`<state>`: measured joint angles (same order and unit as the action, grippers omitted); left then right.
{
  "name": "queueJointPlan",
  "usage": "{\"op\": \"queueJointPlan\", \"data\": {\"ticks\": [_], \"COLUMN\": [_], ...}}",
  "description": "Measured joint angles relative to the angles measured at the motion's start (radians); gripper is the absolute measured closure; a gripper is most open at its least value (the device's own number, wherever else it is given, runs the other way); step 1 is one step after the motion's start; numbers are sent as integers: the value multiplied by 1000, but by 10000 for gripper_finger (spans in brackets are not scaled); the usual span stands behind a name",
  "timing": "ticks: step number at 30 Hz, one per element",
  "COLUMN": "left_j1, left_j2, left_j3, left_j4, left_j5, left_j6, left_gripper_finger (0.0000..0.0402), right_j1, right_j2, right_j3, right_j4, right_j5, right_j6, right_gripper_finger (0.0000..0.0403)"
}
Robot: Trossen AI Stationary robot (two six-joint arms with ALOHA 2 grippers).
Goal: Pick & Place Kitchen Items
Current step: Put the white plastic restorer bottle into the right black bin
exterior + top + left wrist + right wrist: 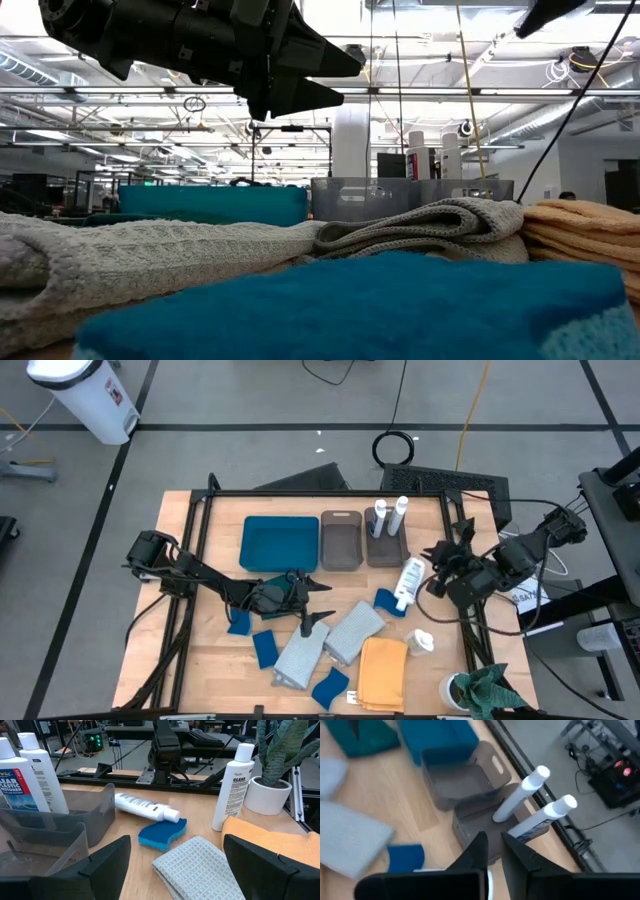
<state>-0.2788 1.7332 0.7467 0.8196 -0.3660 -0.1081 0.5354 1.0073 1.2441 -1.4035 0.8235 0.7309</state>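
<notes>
Two arms: left gripper (322, 603) hangs mid-surface over the grey cloths, jaws spread wide, holding nothing; right gripper (492, 839) sits at the right side, by the lying bottle (410, 582).
Right jaws: drawn near together, slim gap between; a sliver of white shows under them, but I cannot tell whether they pinch the bottle.
Step in hand (judged): right arm taking the lying bottle, probably for the bottle bin (386, 547), where two bottles stand upright.
Doing it well: grip across the bottle's body, not the cap, since a round bottle rolls; lift clear of the blue sponge (390, 603) at its cap end; tip it upright before lowering; come down in the free part of the bin so the two standing there are not knocked.
Left arm, likely next: nearest grey cloth (353, 630); pinch a folded edge through all layers so it does not unfurl.
Surface (200, 660): one, pale wood.
Tray (280, 543): one, flat, teal.
Bins: two, grey-brown, side by side just right of the tray; second bin (341, 540) sits between tray and bottle bin.
Cloths: four. Two pale grey, one mustard yellow cloth (383, 670), one dark teal cloth (365, 737) near the tray, mostly hidden under the left arm from above.
Bottles: four. Two in the bottle bin, one lying, one upright bottle (232, 785) just beside a white pot (265, 795).
Sponges: four, blue, loose on the surface; one by the lying bottle, three toward the left and front.
</notes>
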Motion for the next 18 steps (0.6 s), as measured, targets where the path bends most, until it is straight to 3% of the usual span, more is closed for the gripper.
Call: {"op": "queueJointPlan", "data": {"ticks": [5, 12, 15, 18], "left_j1": [0, 0, 0, 0], "left_j2": [0, 0, 0, 0], "left_j3": [0, 0, 0, 0], "left_j4": [0, 0, 0, 0], "left_j5": [0, 0, 0, 0], "left_j6": [0, 0, 0, 0], "left_gripper_finger": [78, 78, 78, 78], "right_j1": [-60, -200, -255, -291], "right_j2": [0, 3, 20, 46], "right_j3": [-158, -430, -491, -507], "right_j4": [134, 581, 713, 732], "right_j5": [-128, -420, -567, -661], "right_j6": [-180, -525, -629, -680], "right_gripper_finger": [346, 226, 189, 177]}}
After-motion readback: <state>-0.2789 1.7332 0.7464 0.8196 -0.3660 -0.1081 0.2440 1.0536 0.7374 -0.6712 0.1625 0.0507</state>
